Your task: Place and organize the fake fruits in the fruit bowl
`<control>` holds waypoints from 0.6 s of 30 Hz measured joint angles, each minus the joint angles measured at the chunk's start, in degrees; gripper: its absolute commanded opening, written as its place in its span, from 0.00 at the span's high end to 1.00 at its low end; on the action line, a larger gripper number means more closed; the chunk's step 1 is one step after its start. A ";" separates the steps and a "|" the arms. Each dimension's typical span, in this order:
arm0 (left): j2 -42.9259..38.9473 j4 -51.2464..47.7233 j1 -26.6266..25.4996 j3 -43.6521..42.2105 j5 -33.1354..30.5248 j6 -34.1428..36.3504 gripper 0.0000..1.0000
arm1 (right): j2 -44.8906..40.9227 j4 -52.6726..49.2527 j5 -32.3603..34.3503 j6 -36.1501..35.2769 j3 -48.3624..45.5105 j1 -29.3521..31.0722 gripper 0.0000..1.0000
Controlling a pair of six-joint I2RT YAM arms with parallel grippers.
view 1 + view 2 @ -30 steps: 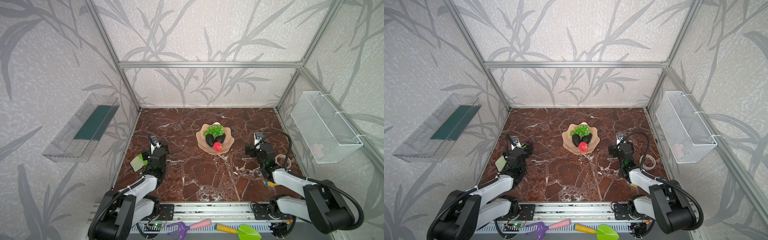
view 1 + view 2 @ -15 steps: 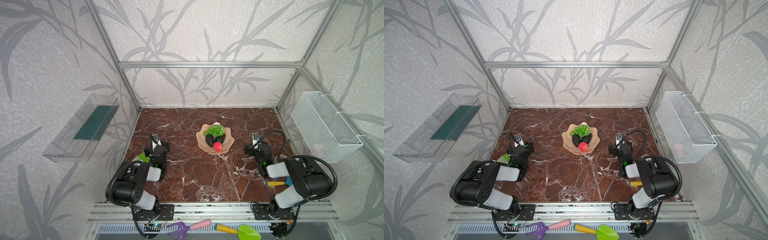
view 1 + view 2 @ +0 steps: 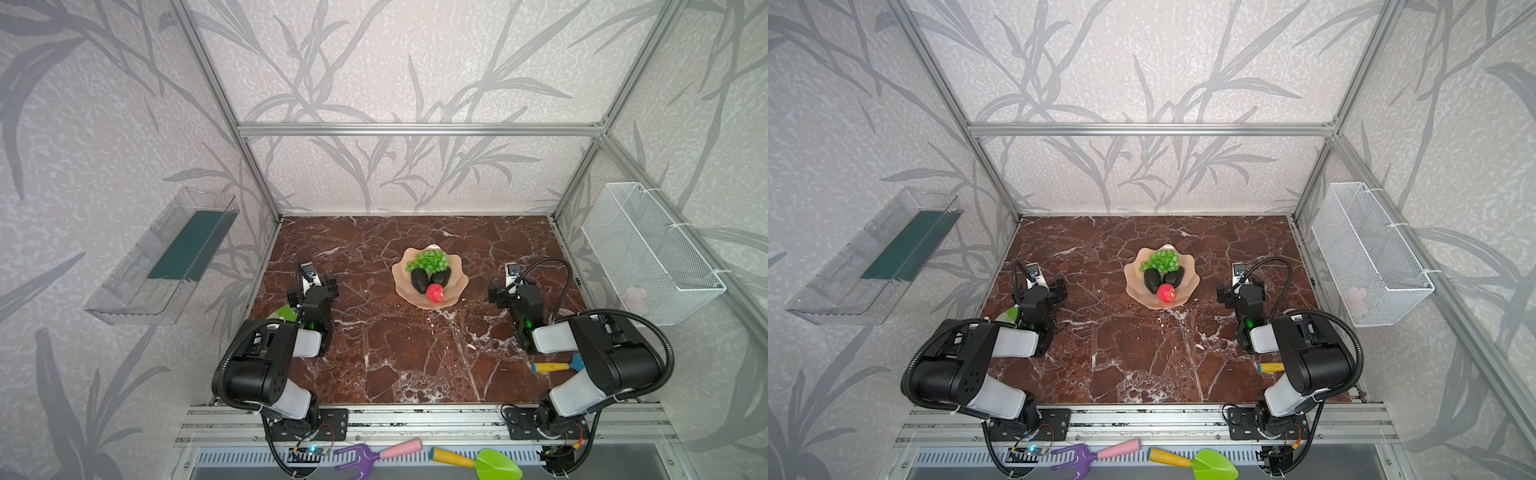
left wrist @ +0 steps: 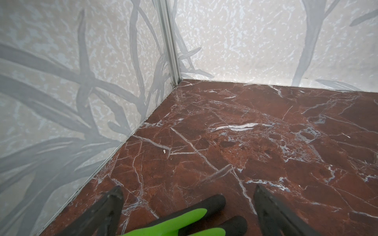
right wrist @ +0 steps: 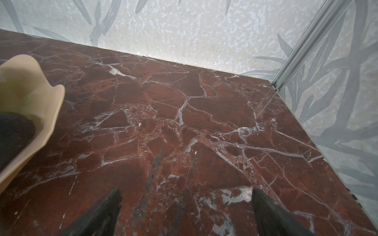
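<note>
The bowl point(image 3: 454, 286) stands on the tabletop point(image 3: 415, 357) a little behind its middle, with every fruit inside it. The grapes point(image 3: 430, 261) lie at its far side, the two avocados point(image 3: 419, 281) lie side by side in the centre, touching, and the apple point(image 3: 434, 293) sits at the near rim. The bowl lies between the two arms. The left gripper point(image 3: 312, 291) hangs low, well apart to its left, jaws spread wide and empty above a green glove point(image 4: 184, 221). The right gripper point(image 3: 512, 291) is near the bowl's right side, also wide open and holding nothing. The right wrist view shows the bowl's rim and an avocado off to one side of the open jaws.
</note>
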 measured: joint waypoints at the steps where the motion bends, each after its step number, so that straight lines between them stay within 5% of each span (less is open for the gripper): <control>1: 0.00 0.02 0.00 0.00 0.04 0.00 0.01 | 0.00 0.00 -0.09 -0.02 0.02 -0.11 0.01; 18: 0.00 0.00 0.00 0.00 0.13 0.00 0.01 | -0.07 2.67 0.44 0.63 -1.40 -0.52 0.01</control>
